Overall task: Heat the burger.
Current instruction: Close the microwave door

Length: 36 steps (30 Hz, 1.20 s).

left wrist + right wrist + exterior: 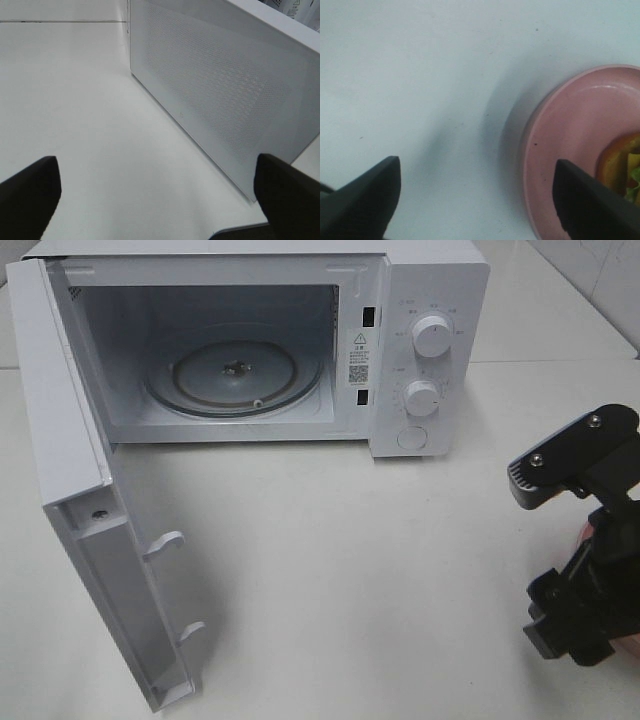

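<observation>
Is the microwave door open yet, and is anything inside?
Open: the door stands swung out, and the glass turntable inside is bare.

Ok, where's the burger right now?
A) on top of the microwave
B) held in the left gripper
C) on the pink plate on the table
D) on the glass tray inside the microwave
C: the right wrist view shows the burger sitting on the pink plate, while the microwave stands open with its glass tray bare.

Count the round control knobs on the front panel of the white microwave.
2. The upper round white knob sits near the top of the white microwave's panel; the lower round white knob is directly beneath it, above a flat round button. None seem hidden.
</observation>
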Each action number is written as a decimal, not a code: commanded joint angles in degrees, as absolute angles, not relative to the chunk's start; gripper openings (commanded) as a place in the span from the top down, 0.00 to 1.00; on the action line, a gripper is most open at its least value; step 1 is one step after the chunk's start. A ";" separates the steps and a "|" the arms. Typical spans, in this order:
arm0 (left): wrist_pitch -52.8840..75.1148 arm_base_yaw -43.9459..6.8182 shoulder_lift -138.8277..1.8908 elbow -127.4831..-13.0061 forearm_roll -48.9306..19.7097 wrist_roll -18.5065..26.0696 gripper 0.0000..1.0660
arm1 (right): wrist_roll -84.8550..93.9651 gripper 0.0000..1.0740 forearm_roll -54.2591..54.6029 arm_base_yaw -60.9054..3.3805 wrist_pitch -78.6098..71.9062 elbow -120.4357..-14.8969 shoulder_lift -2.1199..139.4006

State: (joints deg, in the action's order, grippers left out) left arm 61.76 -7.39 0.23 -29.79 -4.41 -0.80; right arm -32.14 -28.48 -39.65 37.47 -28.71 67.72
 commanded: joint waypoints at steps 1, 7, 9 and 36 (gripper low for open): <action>61.25 -7.28 1.32 -29.68 -4.70 -0.97 0.08 | -21.08 0.27 -19.19 -39.53 41.20 -28.71 61.13; 61.25 -7.28 1.32 -29.68 -4.70 -0.97 0.08 | -17.25 0.28 -15.64 -39.53 44.40 -28.71 54.26; 61.25 -7.28 1.32 -29.68 -4.70 -0.97 0.08 | -17.25 0.28 -15.64 -39.53 47.15 -29.39 50.71; 61.25 -7.28 1.32 -29.68 -4.70 -0.97 0.08 | -4.53 0.29 -11.12 -26.70 64.69 -36.04 21.08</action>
